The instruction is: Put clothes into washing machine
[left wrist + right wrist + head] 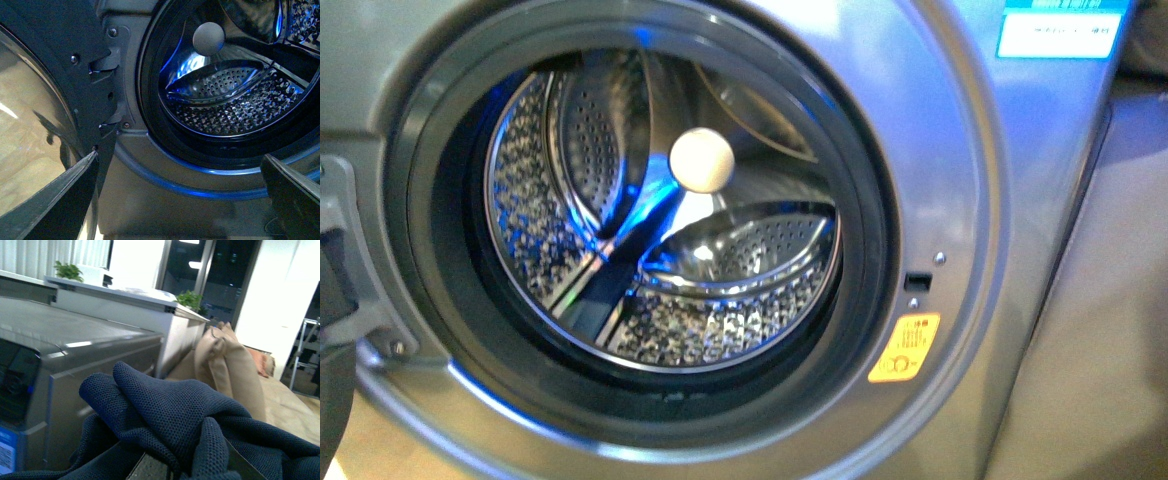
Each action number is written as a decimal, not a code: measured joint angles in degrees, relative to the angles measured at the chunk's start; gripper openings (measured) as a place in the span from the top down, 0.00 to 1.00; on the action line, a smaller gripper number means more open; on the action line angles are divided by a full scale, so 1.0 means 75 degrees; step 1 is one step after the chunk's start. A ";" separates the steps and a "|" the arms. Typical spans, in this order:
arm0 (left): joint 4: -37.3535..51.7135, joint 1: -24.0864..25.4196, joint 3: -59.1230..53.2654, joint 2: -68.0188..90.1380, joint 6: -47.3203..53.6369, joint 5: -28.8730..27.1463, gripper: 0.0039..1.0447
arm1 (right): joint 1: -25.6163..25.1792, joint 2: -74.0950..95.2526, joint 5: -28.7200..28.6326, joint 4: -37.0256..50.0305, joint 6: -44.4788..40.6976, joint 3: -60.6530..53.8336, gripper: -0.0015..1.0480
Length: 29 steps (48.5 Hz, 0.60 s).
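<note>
Your way into the washing machine (1020,250) is open at the porthole. The door (35,115) is swung out to the left on its hinge (107,62), and its dark rim and glass lie just beside one finger (60,200) of the left gripper (175,200). That gripper is spread wide with nothing between its 2 fingers, and it faces the lower lip of the dark gasket (860,300).

On the right of the porthole you have the yellow sticker (904,348) and a small latch slot (917,281) above it. A blue label (1060,30) sits at the top corner of the front panel.

Inside, the perforated steel drum (740,320) is lit blue and 2 of its paddles show. 1 pale round ball (701,160) shows in the middle of the opening; you cannot tell whether it is loose or fixed.

The clothes (170,410), a dark navy mesh fabric, are outside the drum. They are bunched on the right gripper (192,467), up by the machine's top panel (65,335). The fabric hides most of that gripper, and 2 finger edges poke out with the cloth pinched between them. Past it are tan sofa cushions (230,365) and a white counter (125,302) with 2 green plants (67,271).
</note>
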 joint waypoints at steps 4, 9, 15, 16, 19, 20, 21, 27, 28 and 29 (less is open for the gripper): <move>0.0000 0.0000 0.0000 0.0000 0.0000 0.0000 0.06 | 0.1180 -0.0154 0.0577 -0.1445 -0.0443 0.0979 0.94; 0.0000 0.0000 0.0000 0.0000 0.0000 0.0000 0.06 | 0.2261 -0.0143 0.1215 -0.2649 -0.1052 0.1711 0.94; 0.0000 0.0000 0.0000 0.0000 0.0000 0.0000 0.06 | 0.3995 0.0169 0.2317 -0.4100 -0.1702 0.2865 0.94; 0.0000 0.0000 0.0000 0.0000 0.0000 0.0000 0.06 | 0.4057 0.0184 0.2361 -0.4141 -0.1737 0.2903 0.94; 0.0000 0.0000 0.0000 0.0000 0.0000 0.0000 0.06 | 0.4806 0.0350 0.2885 -0.4567 -0.1976 0.3360 0.94; 0.0000 0.0000 0.0000 0.0000 0.0000 0.0000 0.06 | 0.5015 0.0391 0.3022 -0.4672 -0.2028 0.3477 0.94; 0.0000 0.0000 0.0000 0.0000 0.0000 0.0000 0.06 | 0.5225 0.0434 0.3139 -0.4768 -0.2072 0.3590 0.94; 0.0000 0.0000 0.0000 0.0000 0.0000 0.0000 0.06 | 0.6432 0.0629 0.3704 -0.5231 -0.2267 0.4103 0.94; 0.0000 0.0000 0.0000 0.0000 0.0000 0.0000 0.06 | 0.6630 0.0659 0.3797 -0.5284 -0.2302 0.4164 0.94; 0.0000 0.0000 0.0000 0.0000 0.0000 0.0000 0.06 | 0.6924 0.0694 0.3928 -0.5359 -0.2363 0.4237 0.94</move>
